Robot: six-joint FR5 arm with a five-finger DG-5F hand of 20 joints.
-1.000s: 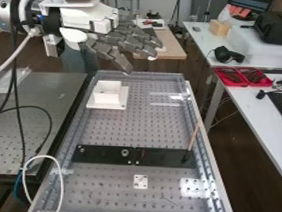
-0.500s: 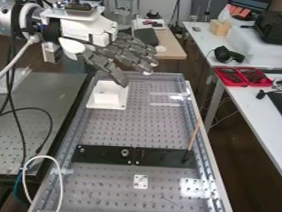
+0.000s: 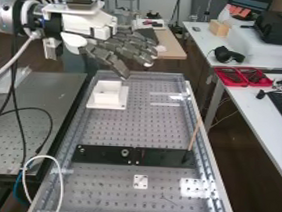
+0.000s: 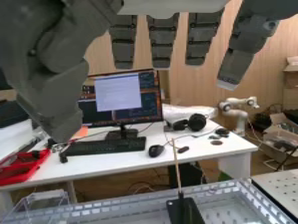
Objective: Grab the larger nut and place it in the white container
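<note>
One open hand [image 3: 120, 49], two small parts and one white container [image 3: 107, 94] at the bench [image 3: 114, 125].
High view: the hand hangs by the bench's far end, released, fingers extended; the container stands below it; the smaller nut [image 3: 81, 150] and bearing [image 3: 125, 152] sit on the black bar [image 3: 103, 155]. Wrist view: one monitor [image 4: 151, 111] and one keyboard [image 4: 106, 146] on a desk [image 4: 93, 166], beyond one upright stick [image 4: 176, 172].

Container [image 3: 108, 95] located at far left of counter [image 3: 124, 128]. Bar [image 3: 103, 155] lies across near part; bearing [image 3: 125, 152] on it, smaller nut [image 3: 81, 150] left of bearing. Rod [image 3: 194, 134] at bar's right end. Plate [image 3: 140, 185] nearer.
</note>
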